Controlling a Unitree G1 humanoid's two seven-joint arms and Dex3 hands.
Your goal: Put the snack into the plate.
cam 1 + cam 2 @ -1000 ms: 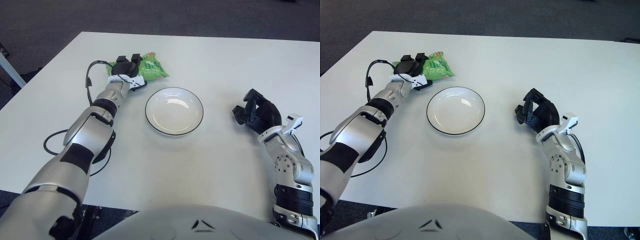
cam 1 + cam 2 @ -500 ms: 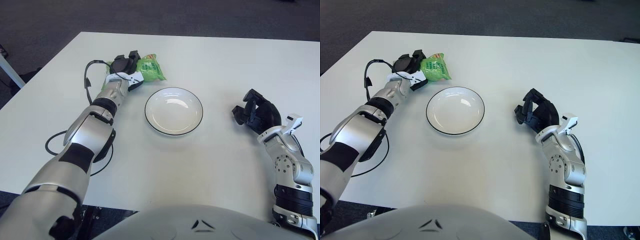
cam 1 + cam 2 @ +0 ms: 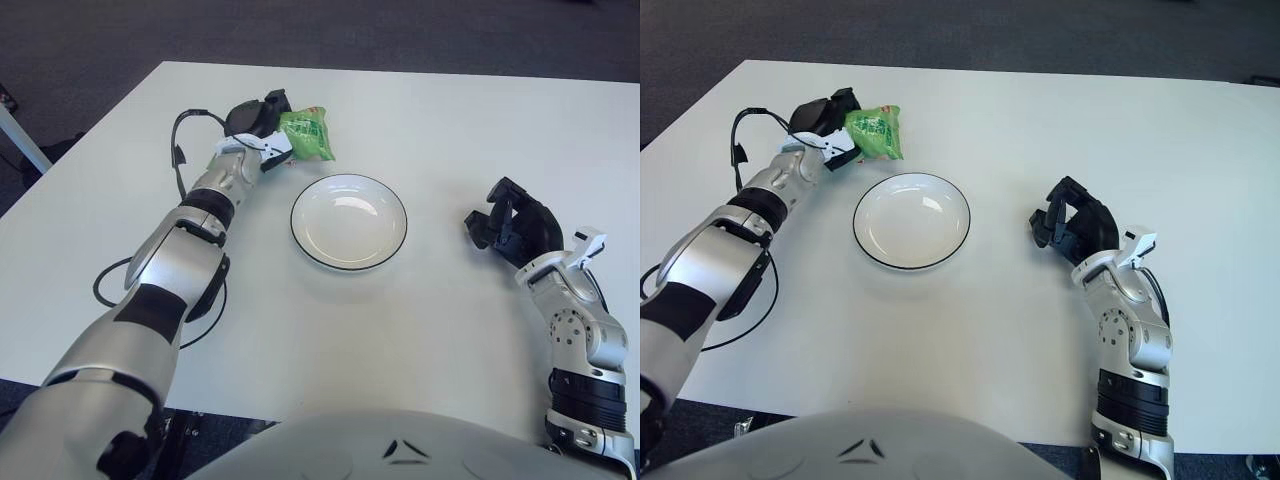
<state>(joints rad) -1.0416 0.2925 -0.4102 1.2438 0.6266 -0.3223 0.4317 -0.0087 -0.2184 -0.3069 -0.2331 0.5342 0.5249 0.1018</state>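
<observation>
Green snack packet (image 3: 304,135) is pinched in the left robot hand (image 3: 262,118), beyond the empty plate (image 3: 348,222) — it is best carried over the centre before release. The right robot hand (image 3: 510,224), curled, is empty beside the plate.

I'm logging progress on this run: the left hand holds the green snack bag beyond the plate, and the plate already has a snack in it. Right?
Not quite. The plate is empty, as the left eye view shows. The rest stands: the left hand grips the green snack bag on the plate's far left side. The right hand shows to the plate's right.
</observation>
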